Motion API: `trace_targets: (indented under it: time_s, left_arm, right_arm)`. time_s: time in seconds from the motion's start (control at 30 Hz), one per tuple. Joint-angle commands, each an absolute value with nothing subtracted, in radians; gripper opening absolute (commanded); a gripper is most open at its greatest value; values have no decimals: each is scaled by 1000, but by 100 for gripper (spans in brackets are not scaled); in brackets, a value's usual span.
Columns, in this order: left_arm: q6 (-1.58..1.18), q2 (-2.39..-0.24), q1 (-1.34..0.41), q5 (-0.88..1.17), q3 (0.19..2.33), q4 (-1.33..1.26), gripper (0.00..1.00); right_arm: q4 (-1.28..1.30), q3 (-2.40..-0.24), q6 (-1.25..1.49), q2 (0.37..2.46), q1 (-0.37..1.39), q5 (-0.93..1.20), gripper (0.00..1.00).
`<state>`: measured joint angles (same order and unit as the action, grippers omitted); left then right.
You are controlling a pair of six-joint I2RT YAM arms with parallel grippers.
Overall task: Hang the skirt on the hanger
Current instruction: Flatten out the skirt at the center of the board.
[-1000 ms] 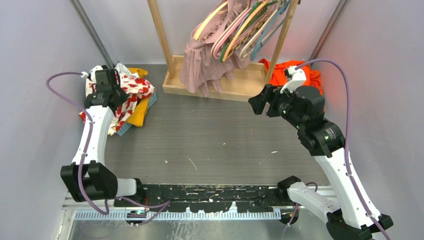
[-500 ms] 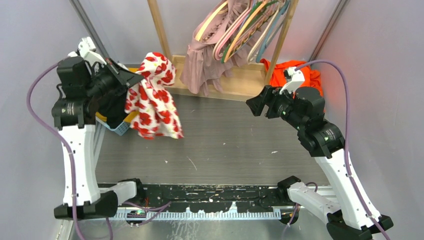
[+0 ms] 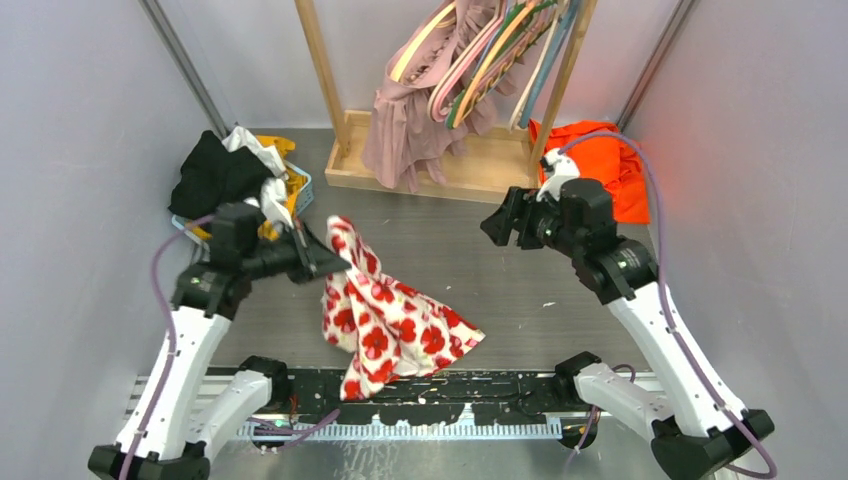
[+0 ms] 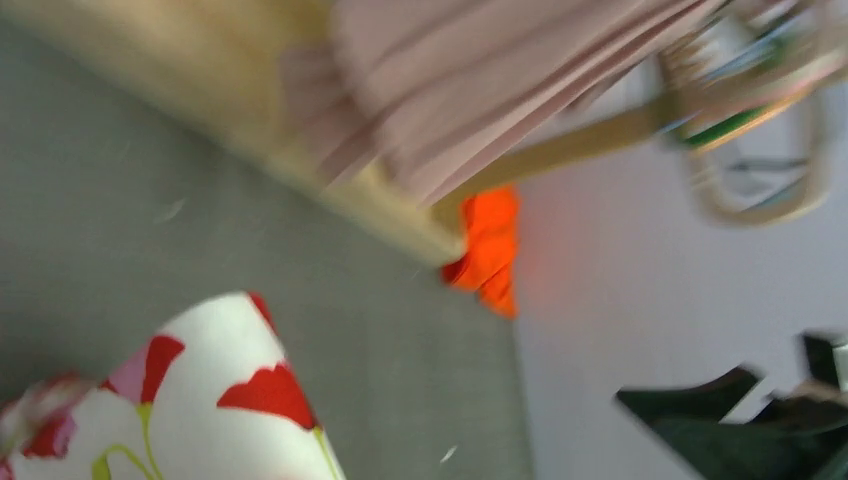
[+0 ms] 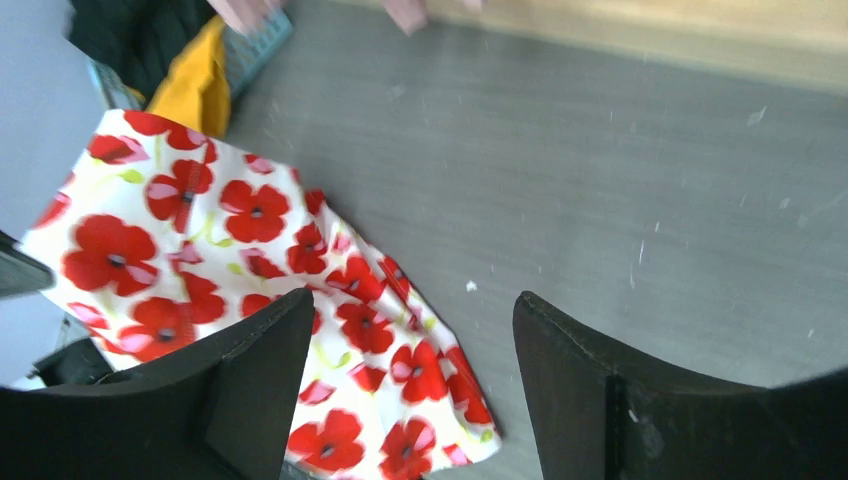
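Observation:
The skirt (image 3: 395,322), white with red poppies, hangs from its top corner and drapes down onto the table's middle front. My left gripper (image 3: 322,262) is shut on that corner. In the blurred left wrist view a fold of the skirt (image 4: 200,400) fills the bottom left and the fingers do not show. My right gripper (image 3: 495,225) hovers open to the right of the skirt, nothing between its fingers (image 5: 250,385); below it lies the bare table. Several coloured hangers (image 3: 490,55) hang on the wooden rack at the back.
A pink garment (image 3: 400,125) hangs on the rack (image 3: 320,70). An orange cloth (image 3: 600,165) lies at the back right. A basket (image 3: 300,190) heaped with black, white and yellow clothes sits at the back left. Grey walls close both sides.
My left arm has pulled the skirt out of the basket, swung it up and then forward, down to the middle front of the table. The right arm has edged left.

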<state>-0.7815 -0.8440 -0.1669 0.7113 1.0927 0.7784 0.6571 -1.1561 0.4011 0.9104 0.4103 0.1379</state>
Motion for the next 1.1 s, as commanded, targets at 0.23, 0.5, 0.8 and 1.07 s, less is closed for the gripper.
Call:
trace_targets:
  time_s: [0.23,0.5,0.8,1.07]
  left_arm:
    - [-901,-684,-392,440,542,681,15]
    - [-922,-569,-394,382,453,763,19]
    - [-964,-442,-394,197,370,835,18]
    - [-947,-458,-393,180,352,859,18]
  right_arm:
    - [479,-939,456,1123,413,314,75]
    - [344,-1047,439,1425,600,273,64]
    - [225,-1207,413,1664,632,315,70]
    - [169,-1255,384,1826,653,371,71]
